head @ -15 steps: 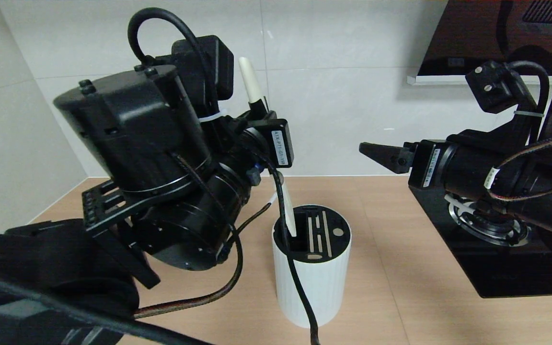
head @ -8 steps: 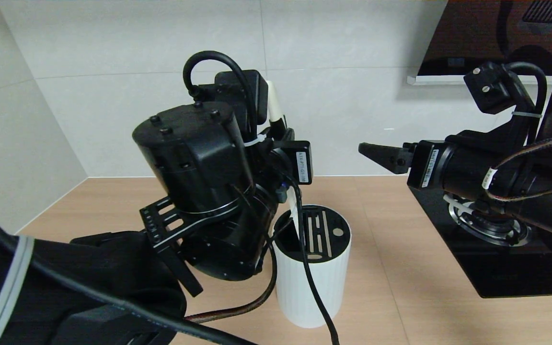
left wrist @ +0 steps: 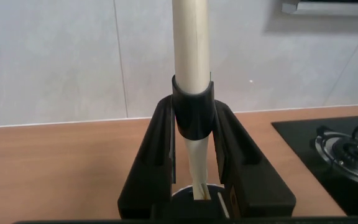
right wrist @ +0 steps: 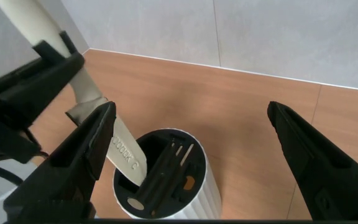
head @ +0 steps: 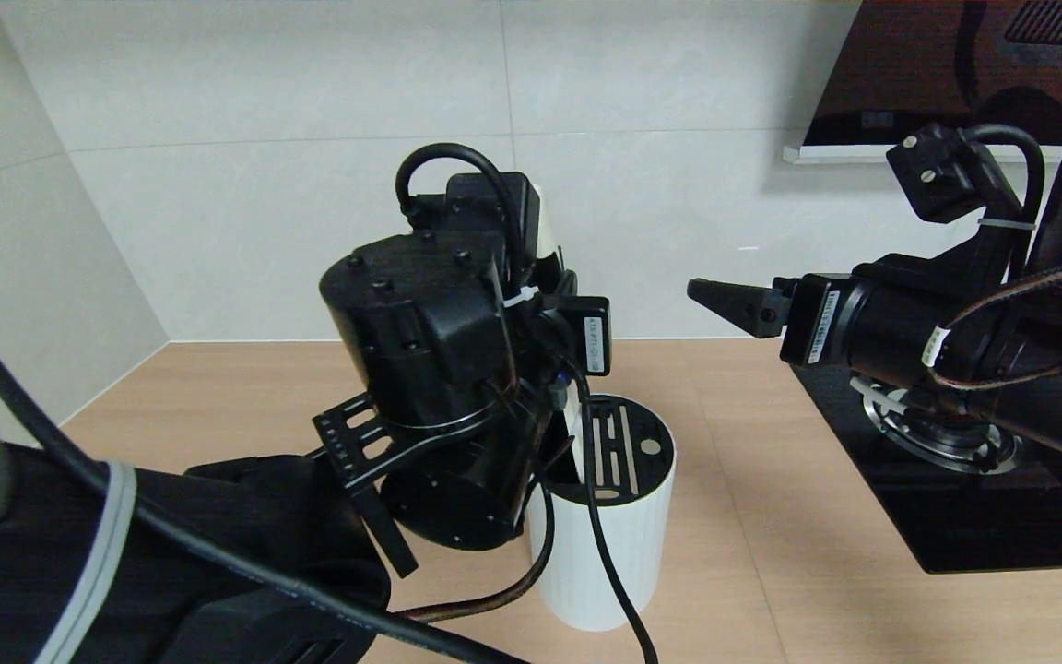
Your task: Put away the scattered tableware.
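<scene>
I have the left end effector [left wrist: 193, 118] clamped on the knife [left wrist: 191, 43], pinching it at the dark collar where the cream handle meets the pale blade. In the left wrist view the handle runs up the centre and out of the top of the frame, and the blade drops to the lower centre, where it meets the black top of the holder [head: 605, 544].

The holder is a white ribbed cylinder standing on the tabletop [head: 752, 572], low and centre in the head view. In the right wrist view the blade slants down from the upper left, and its tip is inside the wide opening at the left side of the holder's slotted top. Most of the blade shows above the rim.

The right end effector [head: 720, 300] hangs at the right of the head view, above the far left corner of the cooktop [head: 955, 516]. Its fingers are spread wide and carry nothing.

My read is that this knife is partway home: the tip has found its slot, but the blade is not seated. I judge what's left is to lower it, straighten the slant so it doesn't bind, then let go and lift away. I can't tell whether other tableware waits.
</scene>
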Robot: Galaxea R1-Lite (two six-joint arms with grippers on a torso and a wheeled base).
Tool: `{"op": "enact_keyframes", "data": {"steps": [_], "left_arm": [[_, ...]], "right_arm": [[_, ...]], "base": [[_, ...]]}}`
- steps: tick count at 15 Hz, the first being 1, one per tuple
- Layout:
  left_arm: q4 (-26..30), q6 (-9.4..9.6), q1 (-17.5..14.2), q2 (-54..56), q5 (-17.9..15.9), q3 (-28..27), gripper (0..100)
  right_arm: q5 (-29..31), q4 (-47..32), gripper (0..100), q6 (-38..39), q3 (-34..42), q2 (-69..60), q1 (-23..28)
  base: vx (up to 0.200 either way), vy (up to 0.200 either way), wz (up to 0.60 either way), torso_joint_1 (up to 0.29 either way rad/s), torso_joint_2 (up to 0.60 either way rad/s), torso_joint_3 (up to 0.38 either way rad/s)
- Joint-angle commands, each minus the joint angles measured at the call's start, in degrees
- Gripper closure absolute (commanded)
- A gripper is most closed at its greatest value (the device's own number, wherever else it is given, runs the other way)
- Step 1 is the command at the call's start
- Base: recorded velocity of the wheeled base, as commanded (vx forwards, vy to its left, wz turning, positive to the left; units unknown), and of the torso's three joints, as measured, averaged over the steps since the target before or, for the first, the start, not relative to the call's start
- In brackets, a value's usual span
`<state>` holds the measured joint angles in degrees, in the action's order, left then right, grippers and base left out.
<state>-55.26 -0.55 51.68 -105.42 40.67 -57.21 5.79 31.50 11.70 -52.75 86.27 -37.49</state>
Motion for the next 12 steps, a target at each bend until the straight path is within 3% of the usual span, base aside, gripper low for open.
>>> {"op": "enact_keyframes", "data": {"steps": [1, 12], "left_arm": [[-0.02, -0.24, 0.0, -1.63, 0.03, 0.7, 100], [-3.19, -0.42, 0.62, -7.6, 0.2, 3.42, 100]], "right_arm": [[0.01, 0.05, 0, -0.01, 0.01, 0.3, -0.04], [0.01, 0.05, 0, -0.01, 0.28, 0.56, -0.04]], "base": [[0.0, 0.0, 0.0, 0.0, 0.0, 0.0], [0.0, 0.0, 0.0, 0.0, 0.0, 0.0]]}}
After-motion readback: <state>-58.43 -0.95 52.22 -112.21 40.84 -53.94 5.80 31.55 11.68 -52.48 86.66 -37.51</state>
